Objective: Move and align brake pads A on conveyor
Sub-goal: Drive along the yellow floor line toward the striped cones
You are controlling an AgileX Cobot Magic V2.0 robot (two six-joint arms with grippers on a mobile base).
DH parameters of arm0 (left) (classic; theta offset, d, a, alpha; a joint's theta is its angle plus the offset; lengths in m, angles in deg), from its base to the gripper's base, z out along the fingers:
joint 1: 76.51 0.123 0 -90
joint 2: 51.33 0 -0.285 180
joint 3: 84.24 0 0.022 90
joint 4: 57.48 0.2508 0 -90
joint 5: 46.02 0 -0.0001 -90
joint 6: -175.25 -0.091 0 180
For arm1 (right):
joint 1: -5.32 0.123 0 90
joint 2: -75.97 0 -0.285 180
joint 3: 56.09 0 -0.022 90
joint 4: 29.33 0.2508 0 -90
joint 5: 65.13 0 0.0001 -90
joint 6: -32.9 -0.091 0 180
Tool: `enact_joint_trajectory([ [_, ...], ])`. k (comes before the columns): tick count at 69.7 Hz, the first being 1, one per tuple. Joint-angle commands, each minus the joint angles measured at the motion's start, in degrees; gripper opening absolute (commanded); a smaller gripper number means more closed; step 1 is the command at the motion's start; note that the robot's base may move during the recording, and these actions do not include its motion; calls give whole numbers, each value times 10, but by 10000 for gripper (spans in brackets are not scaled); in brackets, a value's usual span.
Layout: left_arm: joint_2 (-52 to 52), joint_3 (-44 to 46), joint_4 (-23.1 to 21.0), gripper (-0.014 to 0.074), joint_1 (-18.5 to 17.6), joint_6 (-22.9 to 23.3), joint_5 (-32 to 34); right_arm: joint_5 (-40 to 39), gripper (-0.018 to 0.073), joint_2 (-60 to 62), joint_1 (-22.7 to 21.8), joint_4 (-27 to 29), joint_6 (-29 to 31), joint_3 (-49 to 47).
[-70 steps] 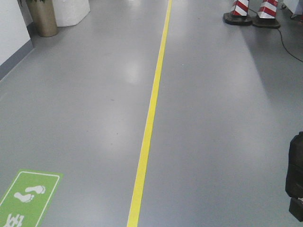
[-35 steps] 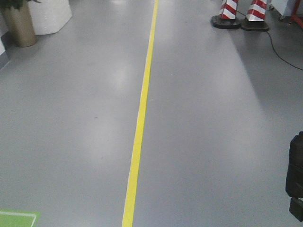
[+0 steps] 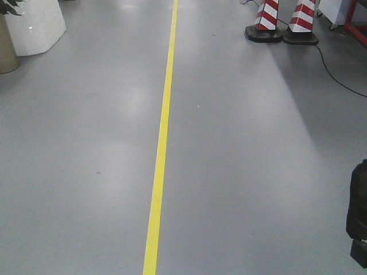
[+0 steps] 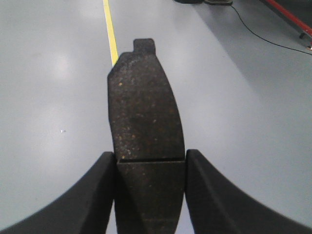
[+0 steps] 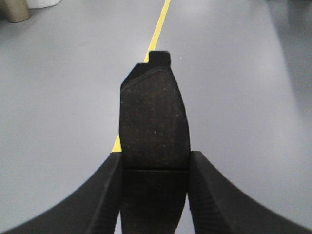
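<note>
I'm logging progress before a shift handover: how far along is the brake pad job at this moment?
Done: both pickups. The left end effector is shut on a pad, and the right end effector on another pad. In hand: transit, judging by the front view, which shows mostly grey floor and a yellow line. Left: reaching the conveyor, which no view shows, then placing and aligning the pads.

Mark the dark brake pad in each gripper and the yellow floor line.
Left gripper's dark brake pad (image 4: 145, 112), left wrist view, friction face.
Right gripper's dark brake pad (image 5: 153, 119), right wrist view, friction face.
Yellow floor line (image 3: 161, 143), front view, mid-length.
</note>
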Motion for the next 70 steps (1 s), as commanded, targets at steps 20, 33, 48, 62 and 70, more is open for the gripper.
enact_joint_trajectory([
  [20, 1, 19, 0, 10, -2, 4, 53, -53, -1, 0, -4, -6, 4, -19],
  [33, 1, 19, 0, 10, -2, 4, 53, -53, -1, 0, -4, -6, 4, -19],
  [48, 1, 19, 0, 10, -2, 4, 53, -53, -1, 0, -4, -6, 4, -19],
  [62, 1, 19, 0, 10, -2, 4, 53, -53, -1, 0, -4, -6, 4, -19],
  [70, 1, 19, 0, 10, -2, 4, 53, -53, -1, 0, -4, -6, 4, -19],
])
